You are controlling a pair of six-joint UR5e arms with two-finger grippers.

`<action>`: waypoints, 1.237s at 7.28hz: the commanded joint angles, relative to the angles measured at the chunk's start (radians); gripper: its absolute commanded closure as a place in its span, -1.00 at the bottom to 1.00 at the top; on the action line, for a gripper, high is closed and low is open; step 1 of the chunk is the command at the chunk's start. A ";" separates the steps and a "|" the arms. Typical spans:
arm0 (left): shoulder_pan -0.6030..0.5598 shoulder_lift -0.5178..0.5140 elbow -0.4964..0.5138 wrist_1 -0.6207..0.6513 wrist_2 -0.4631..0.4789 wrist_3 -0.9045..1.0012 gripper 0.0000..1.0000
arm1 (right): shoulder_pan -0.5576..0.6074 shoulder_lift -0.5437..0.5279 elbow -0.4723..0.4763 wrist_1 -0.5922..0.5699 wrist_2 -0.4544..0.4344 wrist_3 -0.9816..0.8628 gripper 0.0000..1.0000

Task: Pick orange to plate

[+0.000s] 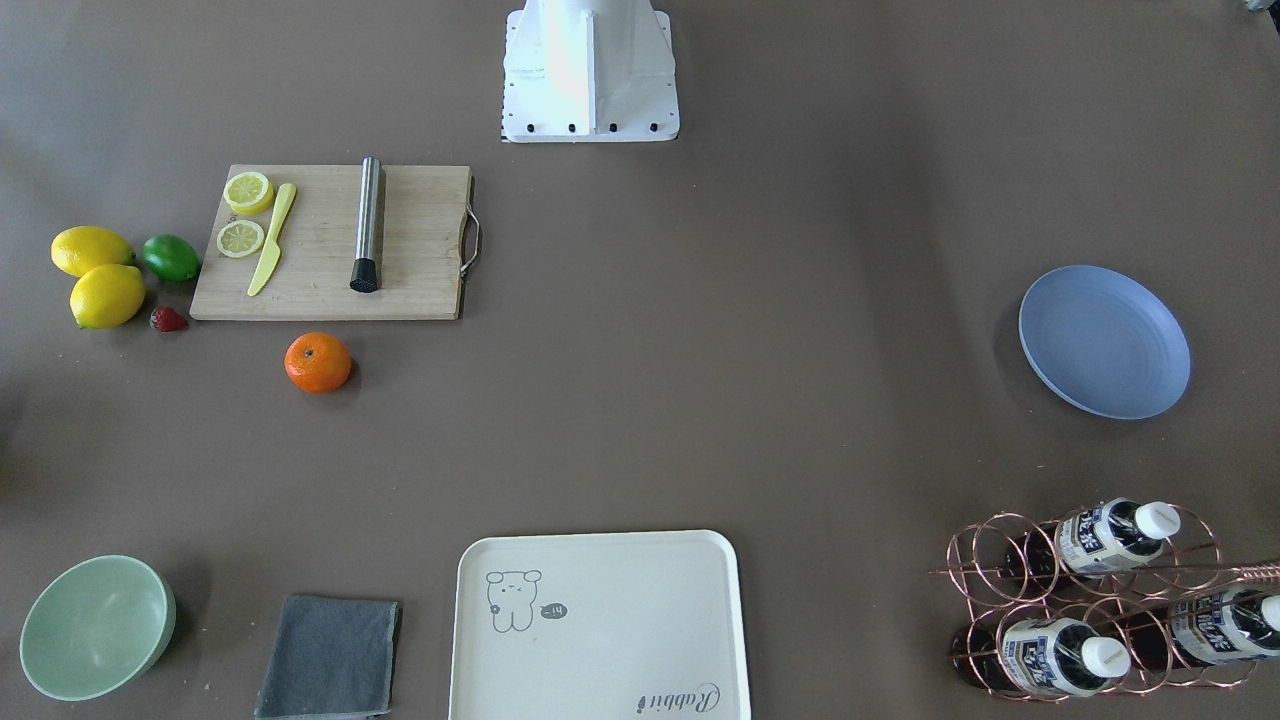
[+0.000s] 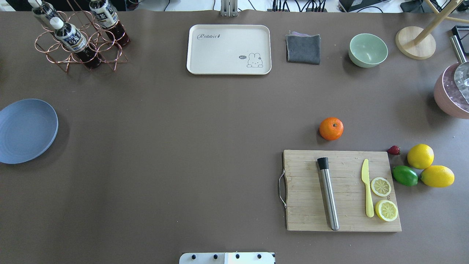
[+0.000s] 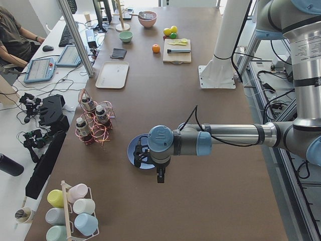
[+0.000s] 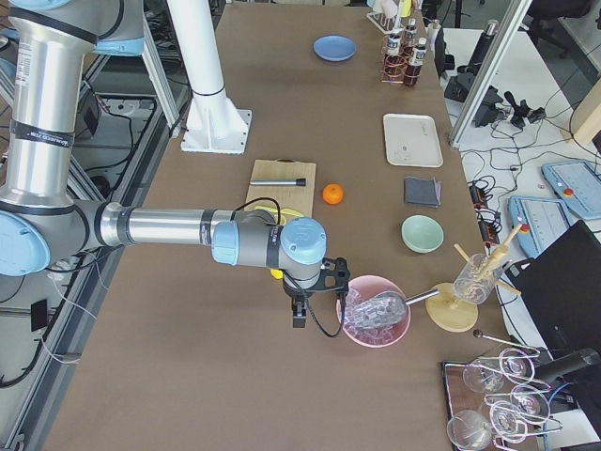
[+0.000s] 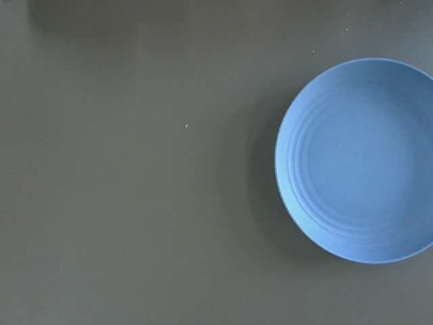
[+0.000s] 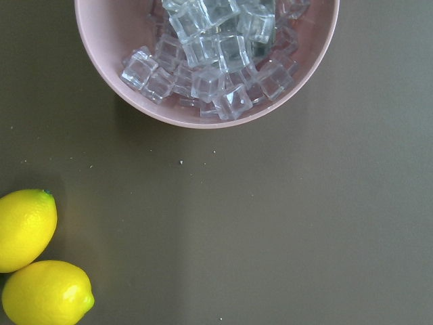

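Well apart from the cutting board (image 2: 340, 190), plate (image 2: 25, 130) cut off at overhead edge; left gripper (image 3: 143, 156), right gripper (image 4: 333, 277) side-on only, opening cannot tell; orange (image 2: 331, 128) just beside board; lemons (image 2: 420, 156), lime (image 2: 405, 175) near it

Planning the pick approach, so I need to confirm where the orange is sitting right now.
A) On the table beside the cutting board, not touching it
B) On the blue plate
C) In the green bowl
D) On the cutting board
A: the orange rests on the bare table, with a visible gap between it and the edge of the cutting board. It is far across the table from the plate.
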 commanded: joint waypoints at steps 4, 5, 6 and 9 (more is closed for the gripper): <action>0.000 0.004 -0.012 -0.006 -0.003 -0.002 -0.95 | 0.000 -0.002 -0.003 -0.001 0.002 0.002 -1.00; 0.000 0.004 -0.011 -0.015 -0.003 -0.002 -0.95 | 0.000 -0.002 0.001 -0.001 0.003 0.001 -1.00; 0.000 0.004 0.000 -0.043 -0.001 -0.001 -0.95 | 0.000 0.005 0.002 -0.001 0.006 0.001 -1.00; 0.029 -0.097 0.231 -0.231 -0.004 -0.008 -0.95 | -0.038 0.014 0.007 0.025 0.104 0.007 -1.00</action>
